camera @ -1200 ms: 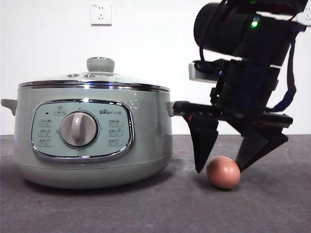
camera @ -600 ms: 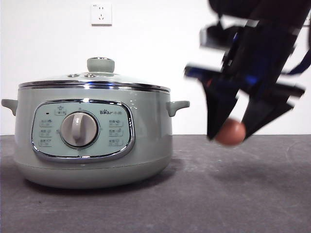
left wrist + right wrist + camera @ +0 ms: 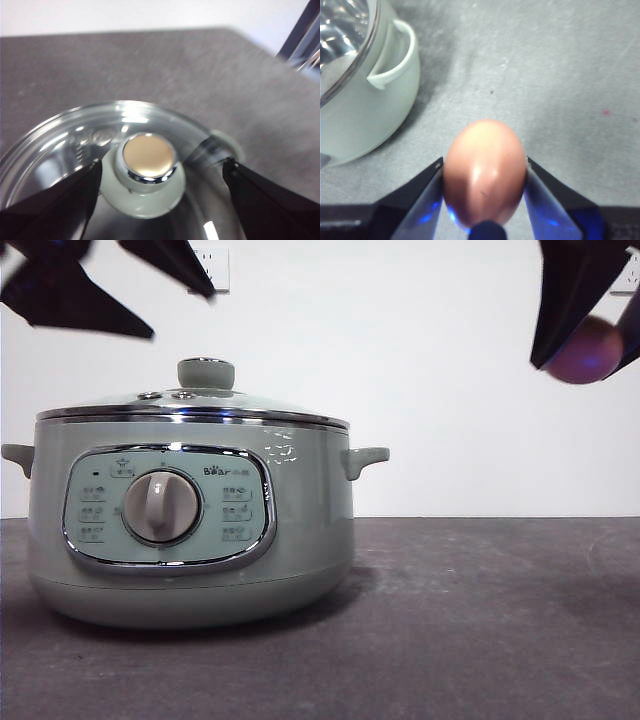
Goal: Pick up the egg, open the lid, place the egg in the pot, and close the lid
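The pale green pot (image 3: 190,530) stands on the dark table at the left, its glass lid (image 3: 190,405) on it, green knob (image 3: 206,372) on top. My right gripper (image 3: 590,345) is shut on the brown egg (image 3: 588,350) and holds it high at the top right, well above the table; the right wrist view shows the egg (image 3: 485,172) pinched between the jaws with the pot's side handle (image 3: 395,55) off to one side. My left gripper (image 3: 130,285) is open, high at the top left above the lid; in the left wrist view its jaws straddle the knob (image 3: 147,165) without touching it.
A wall socket (image 3: 210,268) sits on the white wall behind the pot. The pot's control panel with its dial (image 3: 162,507) faces the front camera. Dark grey table (image 3: 480,620) stretches to the right of the pot.
My right gripper has lifted the egg off the table, up and to the right. My left gripper has come into view at the top left above the lid.
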Robot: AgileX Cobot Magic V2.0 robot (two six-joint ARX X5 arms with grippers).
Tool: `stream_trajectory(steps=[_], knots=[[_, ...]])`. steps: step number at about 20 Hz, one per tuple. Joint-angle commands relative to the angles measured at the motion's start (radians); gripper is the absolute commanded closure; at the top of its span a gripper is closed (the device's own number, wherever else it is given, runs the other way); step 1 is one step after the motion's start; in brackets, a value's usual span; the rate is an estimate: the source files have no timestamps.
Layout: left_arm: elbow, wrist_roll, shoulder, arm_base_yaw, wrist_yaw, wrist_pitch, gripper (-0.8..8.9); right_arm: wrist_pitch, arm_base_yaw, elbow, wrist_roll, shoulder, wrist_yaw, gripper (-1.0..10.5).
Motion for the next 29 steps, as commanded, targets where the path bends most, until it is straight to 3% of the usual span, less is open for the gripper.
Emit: stream_trajectory(steps=[1, 7, 14, 21, 29], knots=[[0.067, 0.090, 0.079, -0.037, -0.091, -0.016, 4.04, -0.015, 0.001, 0.002, -0.004, -0.013, 0.005, 9.5], [0.225, 0.125, 0.261, -0.042, -0.118, -0.122, 4.04, -0.061, 0.001, 0.002, 0.007, -0.016, 0.005, 9.5], [0.228, 0.128, 0.303, -0.049, -0.119, -0.182, 4.19, -0.060, 0.001, 0.002, 0.007, -0.016, 0.006, 9.5], [0.228, 0.128, 0.303, -0.049, -0.118, -0.117, 8.15, -0.054, 0.001, 0.002, 0.015, -0.016, 0.007, 9.5], [0.299, 0.132, 0.262, -0.048, -0.121, -0.134, 8.22, 0.058, 0.002, 0.003, 0.012, -0.015, -0.035, 9.5]])
